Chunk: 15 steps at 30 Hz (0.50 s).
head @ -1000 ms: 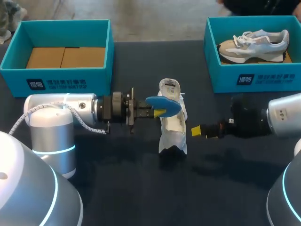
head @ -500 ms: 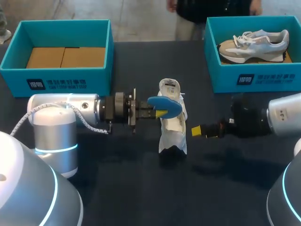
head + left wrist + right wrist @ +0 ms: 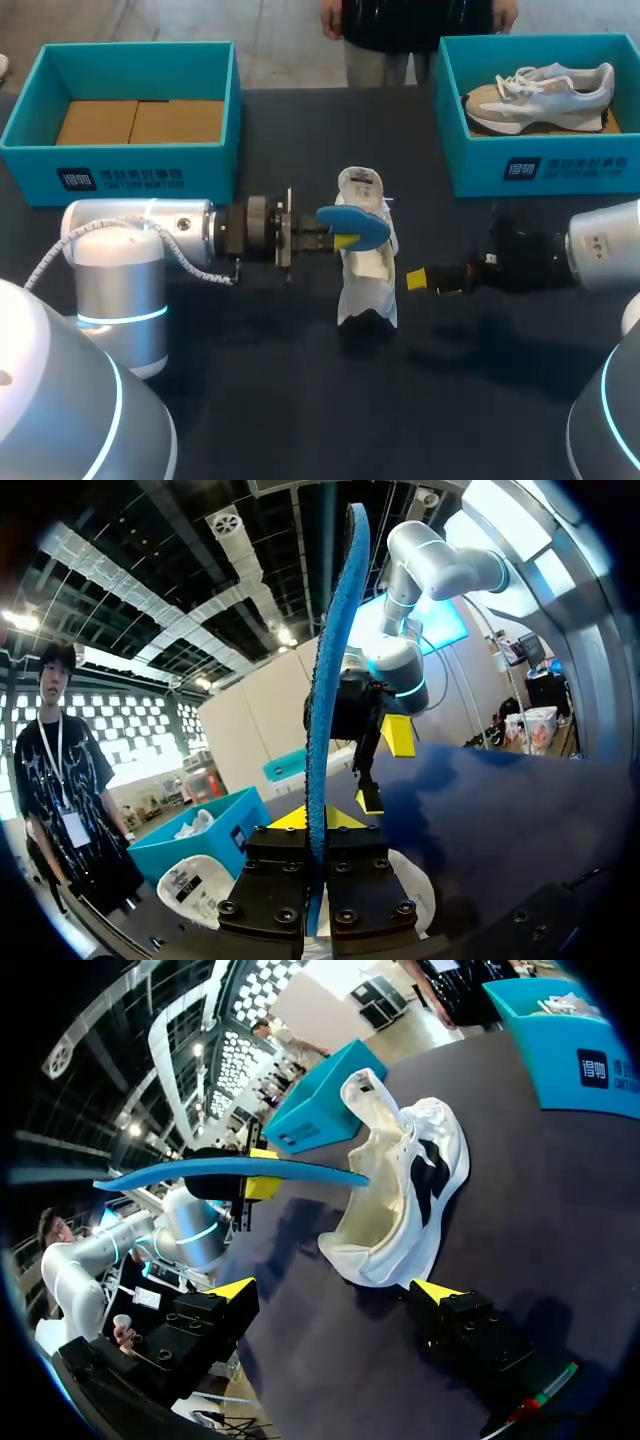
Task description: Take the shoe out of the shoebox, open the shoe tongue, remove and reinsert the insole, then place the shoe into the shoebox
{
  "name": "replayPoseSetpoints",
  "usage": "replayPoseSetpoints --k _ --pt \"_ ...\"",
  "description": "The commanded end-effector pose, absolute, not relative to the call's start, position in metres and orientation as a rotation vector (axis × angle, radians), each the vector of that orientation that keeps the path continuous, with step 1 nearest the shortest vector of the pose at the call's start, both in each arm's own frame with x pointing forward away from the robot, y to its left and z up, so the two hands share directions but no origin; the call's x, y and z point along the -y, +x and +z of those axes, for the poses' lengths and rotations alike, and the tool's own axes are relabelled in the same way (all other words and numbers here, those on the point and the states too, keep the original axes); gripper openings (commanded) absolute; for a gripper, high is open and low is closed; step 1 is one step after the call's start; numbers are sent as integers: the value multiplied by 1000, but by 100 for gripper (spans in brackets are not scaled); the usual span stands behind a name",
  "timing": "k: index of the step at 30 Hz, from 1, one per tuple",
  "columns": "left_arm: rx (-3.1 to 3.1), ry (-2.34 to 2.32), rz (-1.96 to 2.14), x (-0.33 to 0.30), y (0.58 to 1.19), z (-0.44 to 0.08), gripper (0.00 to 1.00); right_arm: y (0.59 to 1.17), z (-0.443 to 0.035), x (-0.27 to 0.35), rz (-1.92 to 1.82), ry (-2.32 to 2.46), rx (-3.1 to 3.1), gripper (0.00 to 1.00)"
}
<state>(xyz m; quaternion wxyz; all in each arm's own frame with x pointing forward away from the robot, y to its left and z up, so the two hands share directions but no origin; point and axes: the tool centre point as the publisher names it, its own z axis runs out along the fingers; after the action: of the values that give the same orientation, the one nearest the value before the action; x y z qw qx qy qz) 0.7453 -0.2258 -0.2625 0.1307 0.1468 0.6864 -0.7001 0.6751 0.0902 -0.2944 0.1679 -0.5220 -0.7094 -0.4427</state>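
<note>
Insole step: our left fingers (image 3: 343, 241) pinch the blue insole (image 3: 352, 222) above the white shoe (image 3: 366, 275); right fingers (image 3: 416, 278) spread wide, empty. Next, we judge: lower the insole into the shoe.

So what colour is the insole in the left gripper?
The insole is blue, clearest in right wrist view.

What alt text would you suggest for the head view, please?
The left gripper, shut on a blue insole, holds it over a white shoe in the middle of the table; the open right gripper is beside the shoe. A teal left shoebox and right shoebox stand at the far corners, the right one holding another sneaker.
</note>
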Motion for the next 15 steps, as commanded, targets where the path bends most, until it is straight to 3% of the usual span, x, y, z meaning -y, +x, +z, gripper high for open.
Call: replayPoseSetpoints --k 1,15 --pt "-1989 428 -2028 228 742 -258 0 674 -294 -91 -1258 -1490 2021 100" --pt "-1991 430 -2027 227 744 -262 0 676 -292 -92 -1305 -1411 2118 100"
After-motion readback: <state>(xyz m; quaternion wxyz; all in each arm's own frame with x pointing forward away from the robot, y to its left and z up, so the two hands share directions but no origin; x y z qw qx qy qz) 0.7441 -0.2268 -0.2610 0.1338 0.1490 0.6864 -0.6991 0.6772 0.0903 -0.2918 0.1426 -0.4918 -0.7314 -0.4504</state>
